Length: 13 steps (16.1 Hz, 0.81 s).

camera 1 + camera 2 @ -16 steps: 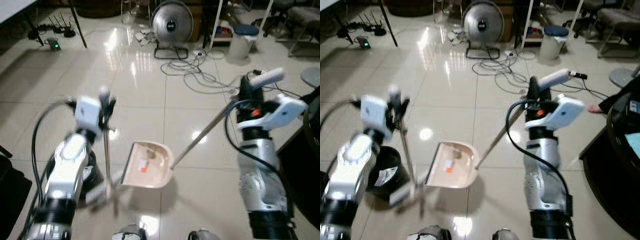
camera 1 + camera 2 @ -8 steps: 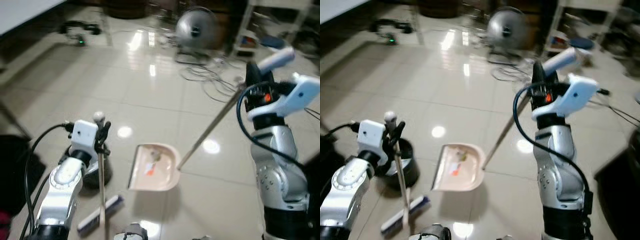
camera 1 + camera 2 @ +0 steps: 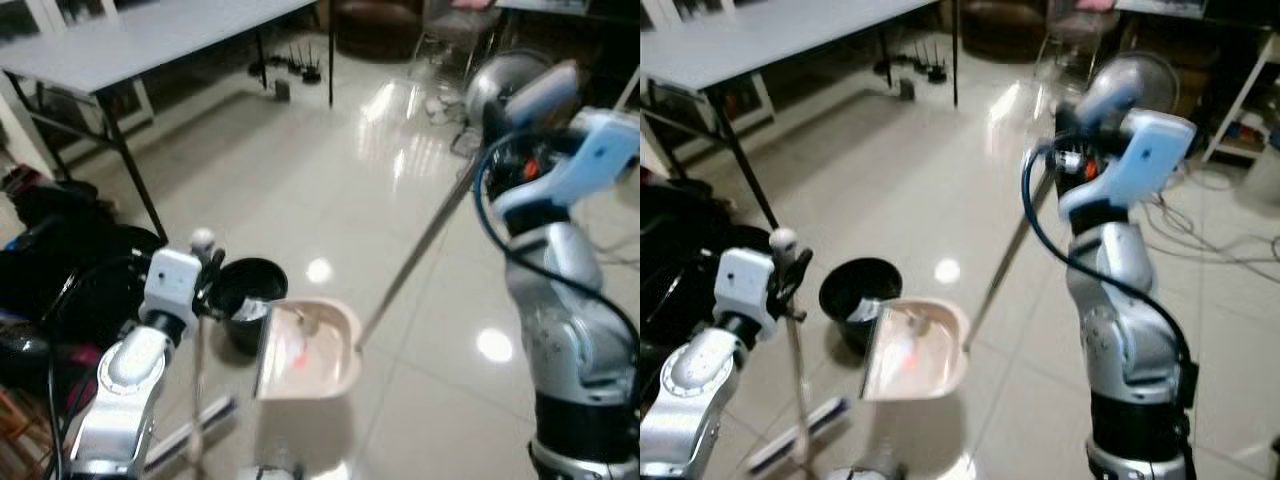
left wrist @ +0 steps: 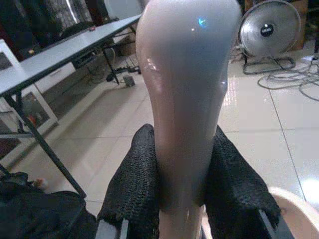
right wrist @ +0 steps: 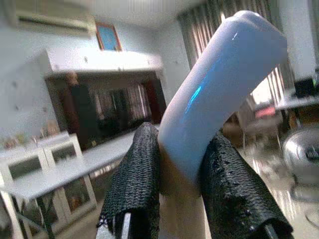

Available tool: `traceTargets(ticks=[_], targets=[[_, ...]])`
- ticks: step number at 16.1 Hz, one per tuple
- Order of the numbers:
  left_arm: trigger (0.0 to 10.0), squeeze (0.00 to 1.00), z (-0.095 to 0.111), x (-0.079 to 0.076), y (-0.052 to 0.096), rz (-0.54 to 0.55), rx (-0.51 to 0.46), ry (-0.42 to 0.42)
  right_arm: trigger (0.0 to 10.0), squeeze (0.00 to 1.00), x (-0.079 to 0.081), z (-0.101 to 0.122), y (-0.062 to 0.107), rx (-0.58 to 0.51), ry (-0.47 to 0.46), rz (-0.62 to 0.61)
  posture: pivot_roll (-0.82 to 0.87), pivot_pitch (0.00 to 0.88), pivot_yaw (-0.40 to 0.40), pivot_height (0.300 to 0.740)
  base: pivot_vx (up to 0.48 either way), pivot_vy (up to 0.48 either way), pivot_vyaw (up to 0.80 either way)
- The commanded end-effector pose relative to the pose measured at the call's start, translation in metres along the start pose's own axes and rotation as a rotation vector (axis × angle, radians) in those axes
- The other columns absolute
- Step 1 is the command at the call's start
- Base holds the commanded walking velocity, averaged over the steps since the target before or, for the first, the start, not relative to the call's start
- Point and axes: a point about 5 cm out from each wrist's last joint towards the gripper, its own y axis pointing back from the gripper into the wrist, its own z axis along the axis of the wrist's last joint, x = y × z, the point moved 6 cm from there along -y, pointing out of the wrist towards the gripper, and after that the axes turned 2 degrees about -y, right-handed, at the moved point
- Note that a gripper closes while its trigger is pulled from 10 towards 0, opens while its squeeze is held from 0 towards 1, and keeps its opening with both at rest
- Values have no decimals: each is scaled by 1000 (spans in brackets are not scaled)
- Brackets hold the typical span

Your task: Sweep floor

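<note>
On the left, the left end effector (image 4: pixel 182 199) is clenching the broom handle (image 3: pixel 197 350) just below its rounded knob, and the broom head (image 3: pixel 190 447) is resting on the glossy tiled floor (image 3: pixel 300 180) by the robot's feet. Just right of it, a black bin (image 3: pixel 245 295) is standing on the floor, with the cream dustpan (image 3: pixel 310 350) hanging beside its rim and carrying a few scraps, one of them orange. The dustpan's long handle (image 3: pixel 420 245) is running up and to the right into the right end effector (image 5: pixel 179 194), which is gripping the pale bent grip at its top.

The step in hand is probably emptying the dustpan into the bin. To do it well, the right arm should be bringing the pan's open lip fully over the bin's mouth before tilting, then tipping slowly so that the scraps are sliding in rather than scattering over the rim. Meanwhile the left arm should be keeping the broom upright and clear of the bin.

The head views are giving the layout of pan, bin and broom, though blurred, and they are hiding the fingers. The wrist views are showing the grips: black fingers (image 4: pixel 134 184) pressing both sides of each handle. The left wrist view is also catching a fan (image 4: pixel 269 32) and cables, and a grey worktop (image 3: pixel 130 45) stands further back.
</note>
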Motion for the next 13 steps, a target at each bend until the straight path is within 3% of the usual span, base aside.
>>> traceTargets(ticks=[1, 12, 13], targets=[[10000, 0, 13, -3, -2, -6, -41, -12, 10000, 0, 2, 12, -2, -34, -3, 7, 27, 0, 42, 740, 266, 0, 788], [10000, 0, 18, -7, -2, -17, -46, -10, 10000, 0, 6, 13, -7, -17, -31, 8, 41, 0, 30, 740, 328, 0, 788], [10000, 0, 18, -7, -2, -18, -46, -9, 10000, 0, 8, 14, -7, -19, -34, 12, 39, 0, 30, 740, 375, 0, 0]])
